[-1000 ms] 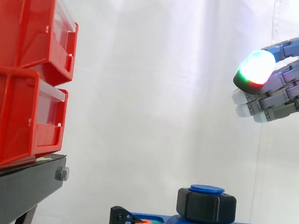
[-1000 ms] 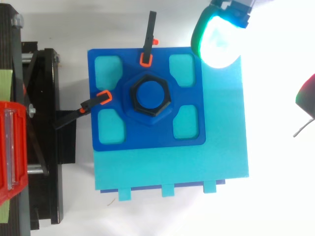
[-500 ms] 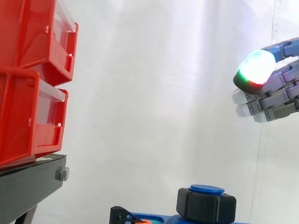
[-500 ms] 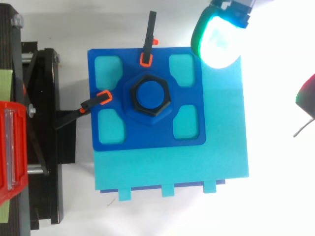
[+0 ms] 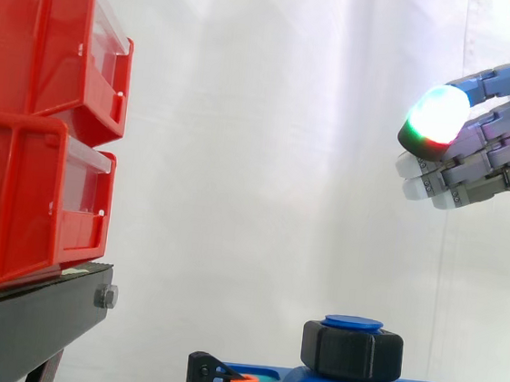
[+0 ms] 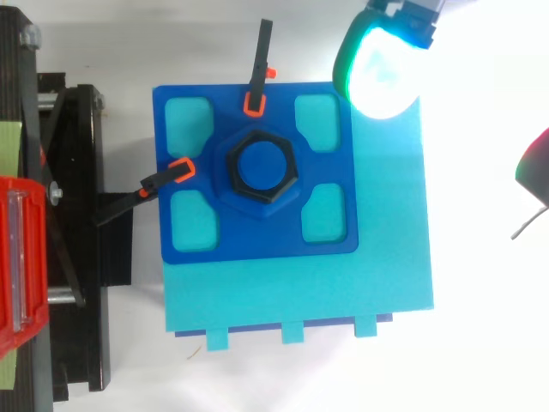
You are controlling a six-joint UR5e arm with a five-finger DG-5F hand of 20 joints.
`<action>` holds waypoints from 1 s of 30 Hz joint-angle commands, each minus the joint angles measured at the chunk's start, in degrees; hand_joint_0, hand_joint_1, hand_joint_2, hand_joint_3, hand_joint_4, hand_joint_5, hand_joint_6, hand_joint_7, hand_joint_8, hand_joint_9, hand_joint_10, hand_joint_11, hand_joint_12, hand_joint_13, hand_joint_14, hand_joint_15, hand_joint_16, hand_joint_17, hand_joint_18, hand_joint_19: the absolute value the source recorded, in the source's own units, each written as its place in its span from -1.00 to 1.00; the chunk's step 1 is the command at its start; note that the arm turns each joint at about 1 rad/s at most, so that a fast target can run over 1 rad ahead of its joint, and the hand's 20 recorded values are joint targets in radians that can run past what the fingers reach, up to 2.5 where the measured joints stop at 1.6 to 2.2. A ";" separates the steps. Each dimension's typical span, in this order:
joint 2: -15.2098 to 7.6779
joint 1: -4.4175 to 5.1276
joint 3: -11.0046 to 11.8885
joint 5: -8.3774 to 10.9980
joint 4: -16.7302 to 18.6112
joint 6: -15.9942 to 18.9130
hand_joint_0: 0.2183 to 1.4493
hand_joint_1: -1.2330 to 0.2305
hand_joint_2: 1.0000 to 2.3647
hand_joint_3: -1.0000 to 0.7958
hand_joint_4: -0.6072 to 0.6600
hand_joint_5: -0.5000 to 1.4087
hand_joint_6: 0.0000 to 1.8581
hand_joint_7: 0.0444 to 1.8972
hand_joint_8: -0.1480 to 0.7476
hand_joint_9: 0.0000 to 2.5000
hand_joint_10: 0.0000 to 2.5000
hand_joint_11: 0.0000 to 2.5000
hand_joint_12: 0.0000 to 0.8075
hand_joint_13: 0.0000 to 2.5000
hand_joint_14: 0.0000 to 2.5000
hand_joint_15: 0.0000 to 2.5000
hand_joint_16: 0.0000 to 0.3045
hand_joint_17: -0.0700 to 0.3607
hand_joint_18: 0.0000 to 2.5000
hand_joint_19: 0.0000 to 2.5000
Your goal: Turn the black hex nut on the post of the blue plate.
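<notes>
Above-right of black hex nut: hand, fingers relaxed, empty | it sits on blue plate | red bins: contents unclear

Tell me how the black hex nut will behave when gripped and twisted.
The black hex nut looks rigid and chunky; its flat sides should give grip. Seated on the post, it likely turns rather than tips. The blue plate, held by orange-tipped clamps, probably stays put.

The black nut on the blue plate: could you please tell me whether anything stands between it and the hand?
Nothing visible does. In the side view the hand hangs above and to the right of the nut, with only open air between them.
</notes>
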 commanded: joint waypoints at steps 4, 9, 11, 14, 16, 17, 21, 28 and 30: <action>0.01 0.00 0.00 0.05 0.00 0.00 -0.58 0.05 -1.00 -0.44 0.23 -0.73 -0.46 -0.02 -0.19 -0.75 -1.00 -1.00 -0.20 -0.81 -1.00 -0.99 -0.68 -0.16 -1.00 -0.92; 0.01 0.00 0.00 -0.04 0.00 0.00 -0.58 0.05 -1.00 -0.44 0.23 -0.73 -0.46 -0.02 -0.19 -0.75 -1.00 -1.00 -0.20 -0.81 -1.00 -1.00 -0.68 -0.16 -1.00 -0.92; 0.01 0.09 0.00 -0.04 0.00 0.00 -0.58 0.05 -1.00 -0.44 0.22 -0.73 -0.46 -0.02 -0.19 -0.75 -1.00 -0.99 -0.20 -0.80 -1.00 -0.99 -0.68 -0.16 -1.00 -0.92; 0.01 0.00 0.00 0.05 0.00 0.00 -0.58 0.05 -1.00 -0.44 0.23 -0.73 -0.46 -0.02 -0.19 -0.75 -1.00 -1.00 -0.20 -0.80 -1.00 -1.00 -0.68 -0.16 -1.00 -0.92; 0.01 0.00 0.00 0.05 0.00 0.00 -0.58 0.05 -1.00 -0.44 0.23 -0.73 -0.46 -0.02 -0.19 -0.74 -1.00 -0.99 -0.20 -0.80 -1.00 -0.99 -0.68 -0.16 -1.00 -0.92; 0.01 0.00 0.00 -0.04 0.00 0.00 -0.58 0.04 -1.00 -0.44 0.23 -0.73 -0.46 -0.02 -0.19 -0.74 -1.00 -0.99 -0.20 -0.80 -1.00 -0.99 -0.68 -0.17 -1.00 -0.92; 0.01 0.00 0.00 0.05 0.00 0.00 -0.59 0.05 -1.00 -0.44 0.22 -0.73 -0.46 -0.02 -0.20 -0.74 -1.00 -0.99 -0.22 -0.80 -1.00 -0.99 -0.68 -0.17 -1.00 -0.92; 0.01 0.00 0.00 0.05 0.00 0.00 -0.60 0.12 -1.00 -0.44 0.22 -0.73 -0.46 -0.02 -0.19 -0.72 -1.00 -0.98 -0.21 -0.80 -1.00 -1.00 -0.67 -0.15 -1.00 -0.90; 0.01 0.00 0.00 -0.04 0.00 0.00 -0.60 0.13 -1.00 -0.44 0.23 -0.73 -0.46 -0.01 -0.18 -0.72 -1.00 -0.98 -0.20 -0.80 -1.00 -1.00 -0.67 -0.15 -0.99 -0.91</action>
